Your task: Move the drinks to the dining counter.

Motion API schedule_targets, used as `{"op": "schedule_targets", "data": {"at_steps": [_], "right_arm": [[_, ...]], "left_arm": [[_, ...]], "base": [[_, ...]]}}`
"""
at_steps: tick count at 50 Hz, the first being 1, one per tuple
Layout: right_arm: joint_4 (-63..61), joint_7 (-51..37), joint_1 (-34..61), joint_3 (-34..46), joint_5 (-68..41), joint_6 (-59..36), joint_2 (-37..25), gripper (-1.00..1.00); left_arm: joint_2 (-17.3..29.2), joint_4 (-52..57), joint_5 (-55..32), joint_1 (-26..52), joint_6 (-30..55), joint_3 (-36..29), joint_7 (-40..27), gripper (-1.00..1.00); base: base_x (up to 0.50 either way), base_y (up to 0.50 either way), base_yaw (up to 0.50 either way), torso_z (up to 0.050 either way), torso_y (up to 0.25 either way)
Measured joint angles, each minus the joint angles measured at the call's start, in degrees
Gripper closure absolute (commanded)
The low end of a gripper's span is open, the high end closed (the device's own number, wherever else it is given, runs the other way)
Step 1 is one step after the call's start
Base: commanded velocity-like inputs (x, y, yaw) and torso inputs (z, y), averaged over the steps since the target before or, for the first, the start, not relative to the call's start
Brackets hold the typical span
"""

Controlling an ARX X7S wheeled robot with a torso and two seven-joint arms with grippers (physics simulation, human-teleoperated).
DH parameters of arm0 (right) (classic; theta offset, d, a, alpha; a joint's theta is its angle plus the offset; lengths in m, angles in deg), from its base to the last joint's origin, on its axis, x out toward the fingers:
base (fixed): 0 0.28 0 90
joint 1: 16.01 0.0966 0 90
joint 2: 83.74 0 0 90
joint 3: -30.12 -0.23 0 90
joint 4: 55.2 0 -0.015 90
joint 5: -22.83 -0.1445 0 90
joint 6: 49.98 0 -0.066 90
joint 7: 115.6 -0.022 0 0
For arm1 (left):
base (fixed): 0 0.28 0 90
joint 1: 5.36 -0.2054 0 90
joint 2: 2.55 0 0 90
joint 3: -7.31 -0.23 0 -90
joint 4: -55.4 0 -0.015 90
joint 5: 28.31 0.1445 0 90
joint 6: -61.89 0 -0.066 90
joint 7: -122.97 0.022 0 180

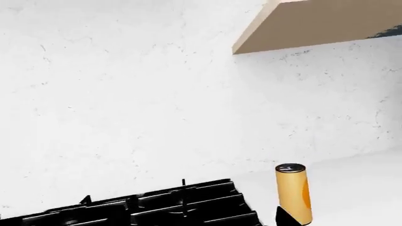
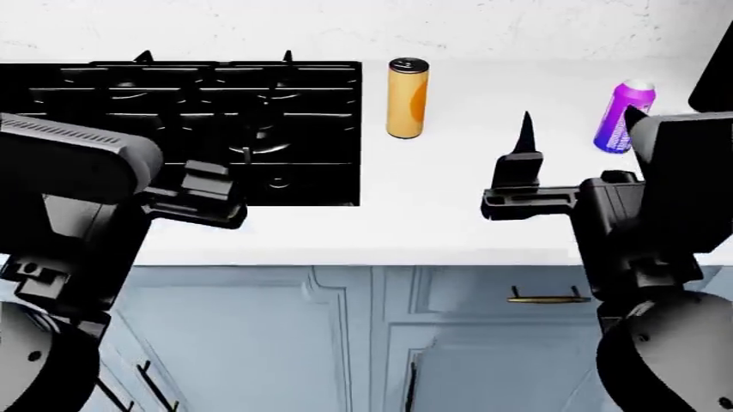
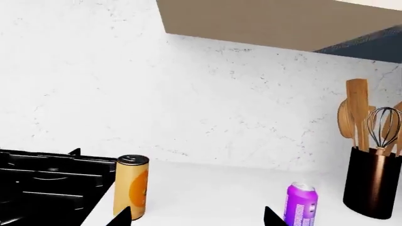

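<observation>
The golden-yellow can (image 2: 407,98) stands upright on the white worktop (image 2: 458,215), just beside the black gas hob (image 2: 229,120). It lies ahead of the right gripper (image 3: 197,217), slightly toward the hob side. The purple can (image 2: 623,116) stands upright ahead of that gripper on its other side, well apart from the yellow one. The right gripper hovers over the worktop with its jaws spread wide, holding nothing. The left gripper (image 2: 212,199) hangs over the hob; whether it is wide or narrow I cannot tell. A black utensil holder (image 3: 372,181) stands beyond the purple can.
</observation>
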Motion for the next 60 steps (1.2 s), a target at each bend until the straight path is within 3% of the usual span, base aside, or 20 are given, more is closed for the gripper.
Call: {"op": "schedule_targets", "data": {"at_steps": [10,21,51,60], "right_arm": [[2.3,-16.0,13.4,-1.6,-25.0,-6.2,-5.2,-1.00],[1.9,-20.6,17.6,-0.4,-33.0,-7.2,-8.4,-1.00],[2.5,-28.9,20.1,2.9,-41.9,-6.5,-13.0,-1.00],[5.8,-33.3,19.9,4.4,-44.9,-6.2,-13.8,-1.00]], "left_arm": [[1.9,-2.5,-10.0,16.1,8.3,-2.5,-6.2,-1.00],[3.4,-3.1,-13.0,21.7,10.7,-4.3,-8.2,-1.00],[8.1,-1.8,-19.6,22.2,11.7,-0.1,-11.6,-1.00],[9.2,-2.3,-23.2,20.8,11.8,1.6,-13.1,-1.00]], "base": [[0.18,-0.50,0.00,0.000,0.000],[0.26,-0.50,0.00,0.000,0.000],[0.37,-0.08,0.00,0.000,0.000],[0.00,0.00,0.00,0.000,0.002]]}}
